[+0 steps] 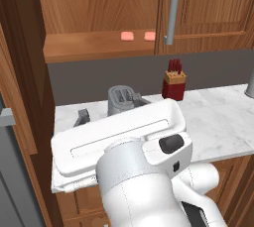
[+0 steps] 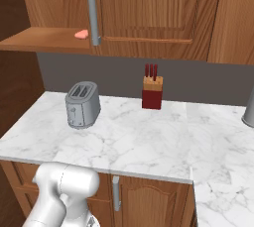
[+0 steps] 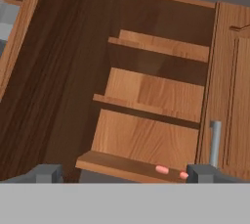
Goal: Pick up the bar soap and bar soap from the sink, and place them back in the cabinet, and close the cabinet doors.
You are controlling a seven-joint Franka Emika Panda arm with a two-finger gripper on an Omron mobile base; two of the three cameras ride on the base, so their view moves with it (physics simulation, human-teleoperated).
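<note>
- Two soaps sit on the cabinet shelf [image 1: 94, 47]: the left soap [image 1: 127, 36] and the right soap [image 1: 149, 35] lie side by side toward the shelf's back, close together but apart.
- Right soap lies just beside the right door's handle [image 1: 172, 13]; from the right base view one pink bar [image 2: 81, 34] peeks out at the handle's left, touching the shelf.
- Cabinet [image 1: 99, 3] stands open on its left half; the right door [image 1: 208, 8] covers the right half, its grey bar handle vertical.
- Tall fixed side panel reaches down to the counter, a dark wood slab down the left edge of the left base view.
- Gripper [image 3: 122, 174] looks up into the cabinet; its two finger tips [image 3: 46, 173] stand wide apart at the bottom of the hand view, nothing between them.
- Hand view catches both soaps as small pink spots near the right finger tip, on the lowest shelf's top, behind its front lip.
- Toaster [image 2: 82, 104] sits on the marble counter [image 2: 149, 141], grey, slots up.
- Knife block [image 2: 152, 92] stands upright against the grey back wall, red with dark handles poking out, well apart from the toaster.
- White arm [image 1: 144, 171] fills the lower part of the left base view, in front of the counter.
- Grey object [image 2: 248, 109] shows at the counter's right edge; too cropped to name.
</note>
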